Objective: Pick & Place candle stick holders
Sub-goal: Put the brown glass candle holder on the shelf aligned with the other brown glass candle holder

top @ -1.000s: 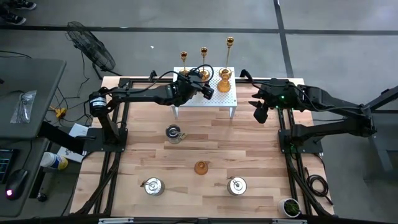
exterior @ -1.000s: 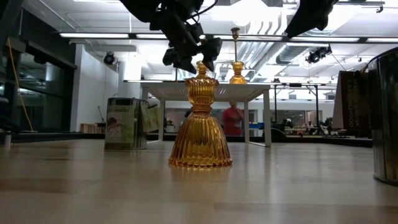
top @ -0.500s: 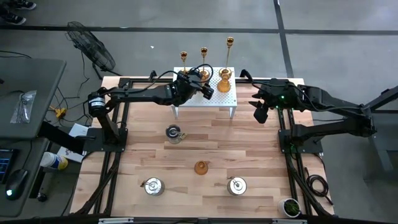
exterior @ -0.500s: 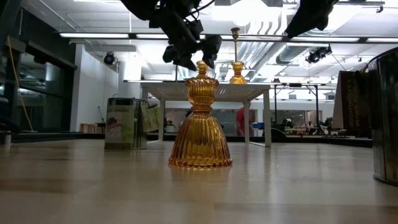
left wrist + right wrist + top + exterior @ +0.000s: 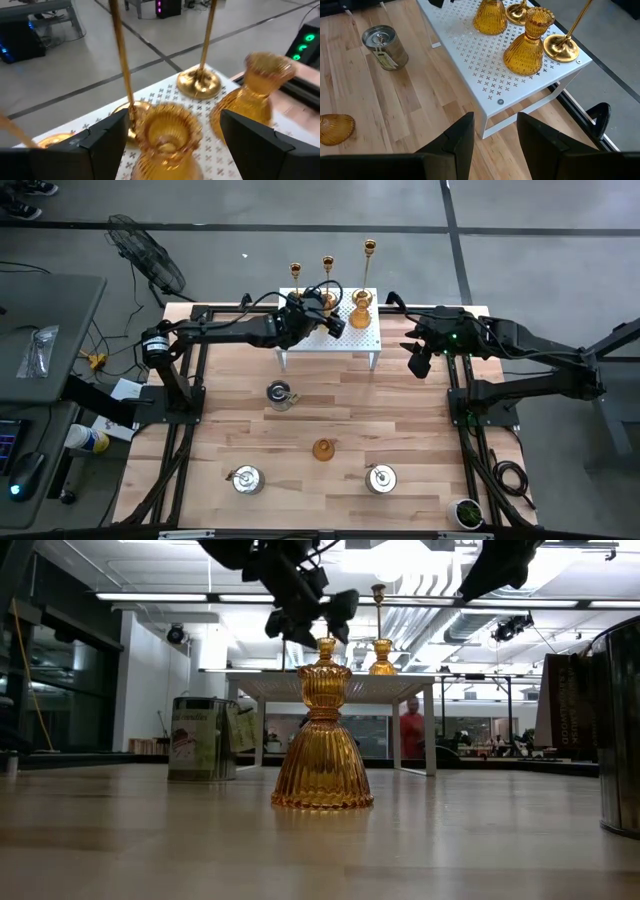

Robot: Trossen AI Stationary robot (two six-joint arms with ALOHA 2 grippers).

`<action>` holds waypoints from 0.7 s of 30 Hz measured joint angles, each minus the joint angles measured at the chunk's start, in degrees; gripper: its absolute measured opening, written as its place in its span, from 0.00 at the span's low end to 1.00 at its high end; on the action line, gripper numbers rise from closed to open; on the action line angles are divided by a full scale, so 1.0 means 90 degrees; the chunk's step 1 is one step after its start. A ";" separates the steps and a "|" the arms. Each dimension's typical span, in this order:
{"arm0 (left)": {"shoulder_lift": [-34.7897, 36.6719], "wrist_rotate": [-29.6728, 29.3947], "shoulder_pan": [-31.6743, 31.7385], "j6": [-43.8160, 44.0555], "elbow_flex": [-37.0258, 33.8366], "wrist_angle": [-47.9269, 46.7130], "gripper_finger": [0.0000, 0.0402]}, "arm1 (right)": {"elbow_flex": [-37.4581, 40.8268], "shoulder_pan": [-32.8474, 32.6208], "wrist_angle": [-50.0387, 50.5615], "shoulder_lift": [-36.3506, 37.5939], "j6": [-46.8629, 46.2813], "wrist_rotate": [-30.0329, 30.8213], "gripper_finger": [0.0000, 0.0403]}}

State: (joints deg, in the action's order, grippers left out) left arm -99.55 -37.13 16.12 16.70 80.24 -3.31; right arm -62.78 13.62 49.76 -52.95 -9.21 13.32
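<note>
Left gripper (image 5: pixel 167 145), jaws wide around the amber cup (image 5: pixel 167 132) standing on the rack (image 5: pixel 485 65): lift straight up, missing the gold candlesticks (image 5: pixel 200 82) behind it.

table (image 5: pixel 320 415): pale wood | rack (image 5: pixel 485 65): white perforated metal | cups (image 5: pixel 524 47): ribbed amber glass

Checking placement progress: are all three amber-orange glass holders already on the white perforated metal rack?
No. Two amber-orange glass holders stand on the white perforated metal rack; a third remains on the wooden table.

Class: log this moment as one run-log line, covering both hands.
left hand: open around amber cup on white rack | right hand: open, empty, beside rack
</note>
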 joint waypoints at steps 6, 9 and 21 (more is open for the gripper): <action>0.0005 0.0037 0.0000 -0.0475 0.0413 -0.0027 0.76 | 0.0000 -0.0001 0.0005 0.0000 0.0000 0.0001 0.35; 0.0005 0.0034 -0.0002 -0.0637 0.0639 -0.0039 0.76 | 0.0000 0.0001 0.0007 0.0000 0.0000 0.0002 0.35; 0.0007 0.0537 0.0000 -0.0834 0.2338 -0.2656 0.76 | 0.0000 -0.0001 0.0261 0.0000 0.0000 0.0002 0.35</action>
State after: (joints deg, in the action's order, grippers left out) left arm -99.48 -32.30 16.12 9.20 101.28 -27.21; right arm -62.79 13.61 52.11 -52.95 -9.21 13.34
